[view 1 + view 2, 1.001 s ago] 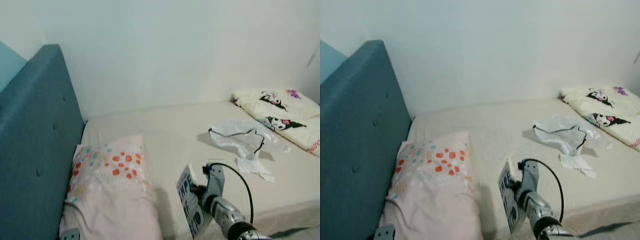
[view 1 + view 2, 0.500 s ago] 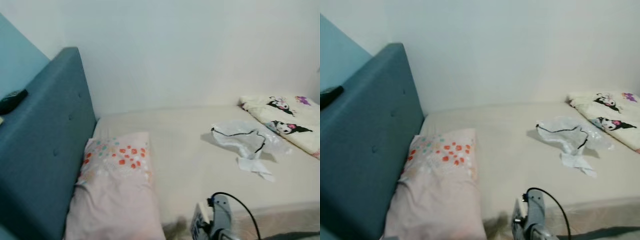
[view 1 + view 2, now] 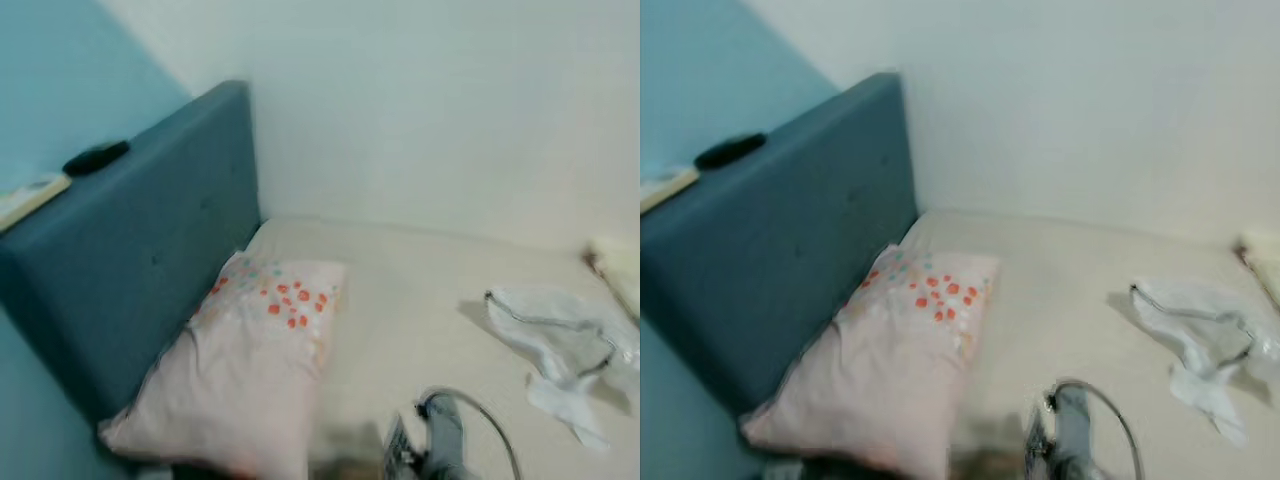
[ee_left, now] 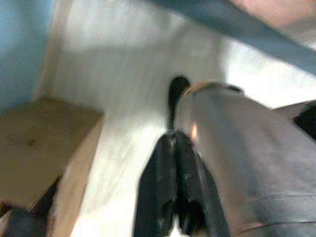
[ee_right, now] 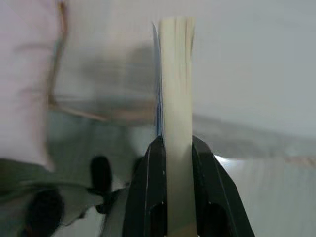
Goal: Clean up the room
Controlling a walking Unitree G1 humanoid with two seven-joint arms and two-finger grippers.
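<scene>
pillow (image 3: 255,355): 1 | book (image 5: 176,89): 1 | plastic bag (image 3: 560,330): 1 | headboard (image 3: 140,250): 1

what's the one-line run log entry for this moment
right hand: shut on thin cream-paged book | left hand: shut, idle | ahead: pink spotted pillow on cream bed, blue padded headboard

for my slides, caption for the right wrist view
Right gripper fingers clamp a thin book edge-on.

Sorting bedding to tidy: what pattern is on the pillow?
Pale pink pillow with orange and teal dots near one end; clearest in the left eye view.
</scene>
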